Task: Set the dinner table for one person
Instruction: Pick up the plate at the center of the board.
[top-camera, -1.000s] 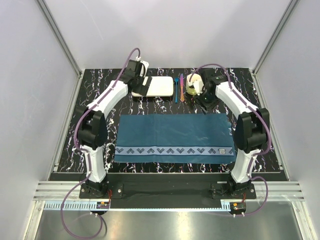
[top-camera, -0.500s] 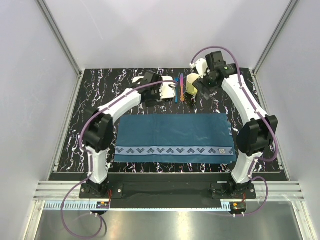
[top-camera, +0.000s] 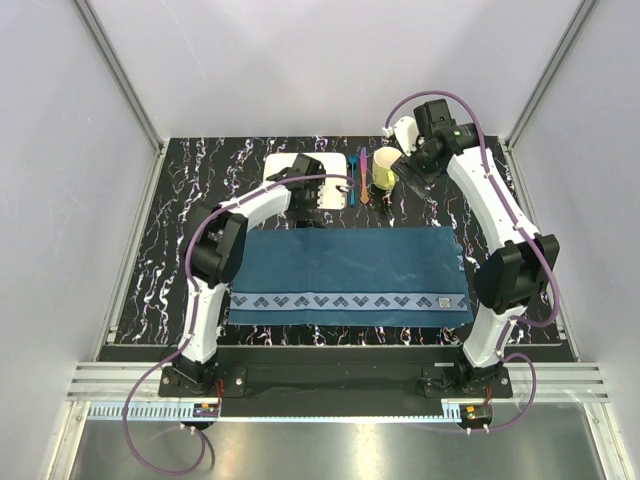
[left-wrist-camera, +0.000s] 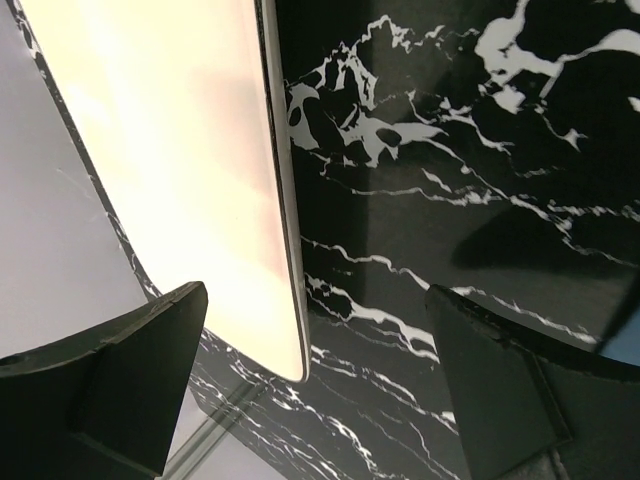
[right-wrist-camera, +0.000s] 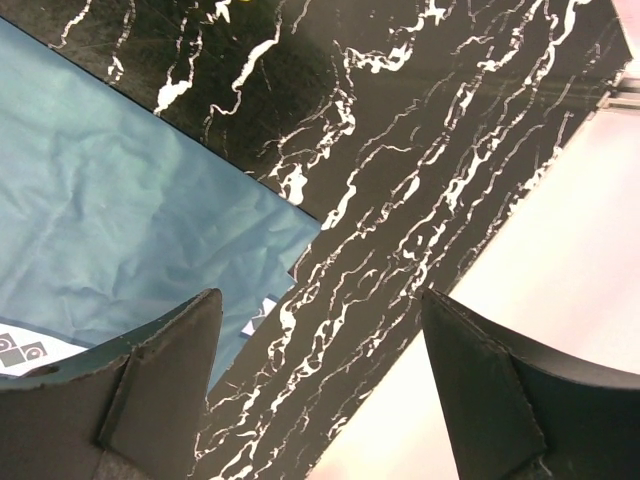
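Black, white-veined stone is what the table (top-camera: 180, 250) is showing across the top view, with a teal mat (top-camera: 350, 275) lying over its middle. The rest is waiting in a row along the table's upper edge: a white plate (top-camera: 283, 163), a blue utensil (top-camera: 352, 180) beside a pinkish one (top-camera: 363, 170), and a yellow cup (top-camera: 384, 172). Nothing is sitting on the mat yet, so the setting looks barely begun.

The left gripper (left-wrist-camera: 318, 400) is reaching over the plate's lower right part. In its wrist view the fingers are standing wide apart, and the plate's rim is running down between them from the upper left. They are holding nothing, and I cannot tell whether either finger is touching the plate. The right gripper (right-wrist-camera: 320, 390) is hovering by the cup, jaws spread and empty, with only table and a mat corner below.

Fetching the plate seems to be the step in hand. Next, the left fingers will probably need to bracket the thin rim, close firmly, lift, and carry it to the mat's centre. A shallow rim like this may slip.
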